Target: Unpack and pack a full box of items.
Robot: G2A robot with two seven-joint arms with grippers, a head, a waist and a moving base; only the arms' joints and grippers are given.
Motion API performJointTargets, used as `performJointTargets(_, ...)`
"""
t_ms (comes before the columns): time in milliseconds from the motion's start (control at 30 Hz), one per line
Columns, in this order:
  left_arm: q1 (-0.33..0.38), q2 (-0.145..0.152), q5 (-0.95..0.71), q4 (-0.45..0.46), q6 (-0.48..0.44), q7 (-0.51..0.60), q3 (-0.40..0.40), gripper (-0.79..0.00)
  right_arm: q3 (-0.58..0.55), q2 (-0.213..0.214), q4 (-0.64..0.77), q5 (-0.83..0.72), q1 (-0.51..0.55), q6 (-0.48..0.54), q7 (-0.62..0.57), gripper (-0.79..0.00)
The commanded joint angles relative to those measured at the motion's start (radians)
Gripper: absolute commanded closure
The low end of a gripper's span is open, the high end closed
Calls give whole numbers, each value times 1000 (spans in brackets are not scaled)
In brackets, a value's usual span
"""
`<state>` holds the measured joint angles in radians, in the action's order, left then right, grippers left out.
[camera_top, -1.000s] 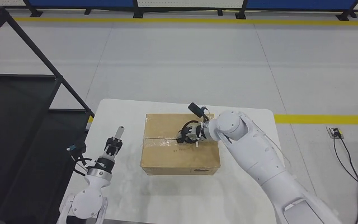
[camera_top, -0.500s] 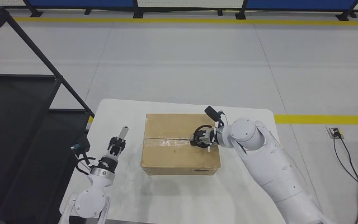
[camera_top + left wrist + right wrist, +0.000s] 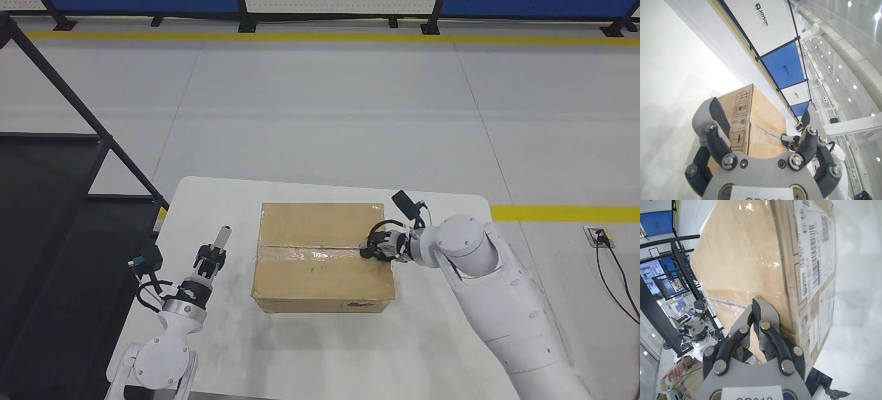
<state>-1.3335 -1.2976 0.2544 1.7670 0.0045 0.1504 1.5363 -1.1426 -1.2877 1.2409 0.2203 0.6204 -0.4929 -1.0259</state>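
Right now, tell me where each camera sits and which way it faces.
Top: above the arms, looking down at the table and the box; both arms show.
Left wrist: on the left wrist, past the open left hand, facing the box's end.
Right wrist: on the right wrist, past the shut right hand, looking along the box's taped top.
Shared: both wrist views show the box and the other arm's hand.
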Motion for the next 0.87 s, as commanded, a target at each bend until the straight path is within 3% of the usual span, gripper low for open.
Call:
performJointTargets(0,-1,0,-1,1,-3,1,1,-785,-15,5,9,-3,10,2,-1,0)
performJointTargets(467,9,3,-3,-2,-9,20,5,-785,-140,47,116,-24,117,-14,13,0)
performJointTargets(800,34,7,-24,-19,-11,36,32,-785,-339,85,228,-114,269,39,63,0)
performJointTargets(833,36,7,-31,-22,-10,34,37,-785,-369,89,240,-132,292,55,77,-132)
